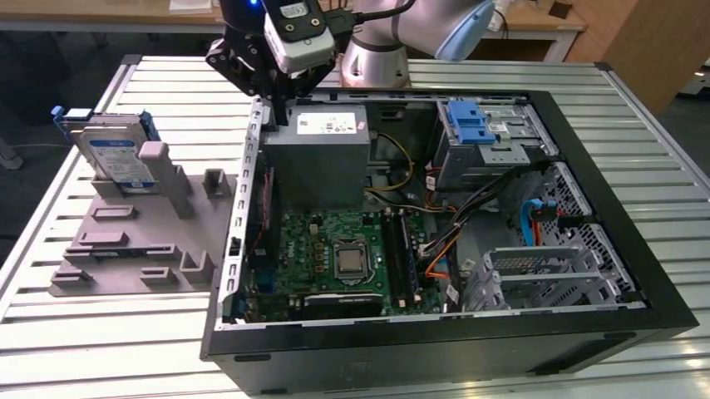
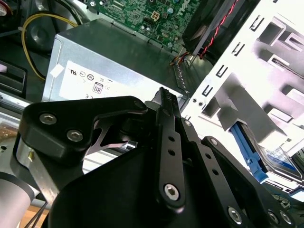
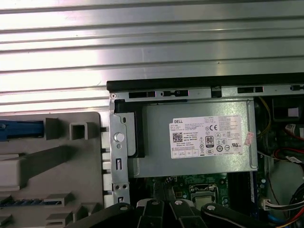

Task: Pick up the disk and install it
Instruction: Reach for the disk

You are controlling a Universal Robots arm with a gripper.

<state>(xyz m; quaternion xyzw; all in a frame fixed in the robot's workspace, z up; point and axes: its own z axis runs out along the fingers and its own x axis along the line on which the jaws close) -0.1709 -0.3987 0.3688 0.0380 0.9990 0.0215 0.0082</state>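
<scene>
Exterior view: my claw (image 1: 276, 112) is hanging with its fingers together, clamping nothing, tips just over the far end of the open computer case (image 1: 621, 208), above the seam between its wall on the exterior view's left and the grey power supply (image 1: 316, 162). The disk (image 1: 116, 154) is standing upright in the grey fixture (image 1: 133, 241) on the slatted table (image 1: 111, 332), outside the case toward the exterior view's left, well apart from my claw. The green motherboard (image 1: 332, 249) is lying exposed below the power supply. Second wrist view: my claw (image 2: 165, 97) is showing its black fingers pressed together, pointing at the edge of the power supply (image 2: 118, 52); the disk (image 2: 280, 164) is peeking out in its blue frame beyond the case wall, partly hidden by the pale fixture (image 2: 285, 61). First wrist view: I'm looking straight down on the power supply (image 3: 194, 142) and its white sticker, with the claw (image 3: 164, 206) closed over the board next to it and the fixture (image 3: 57, 156) sitting beside the case on the table (image 3: 152, 47).
</scene>
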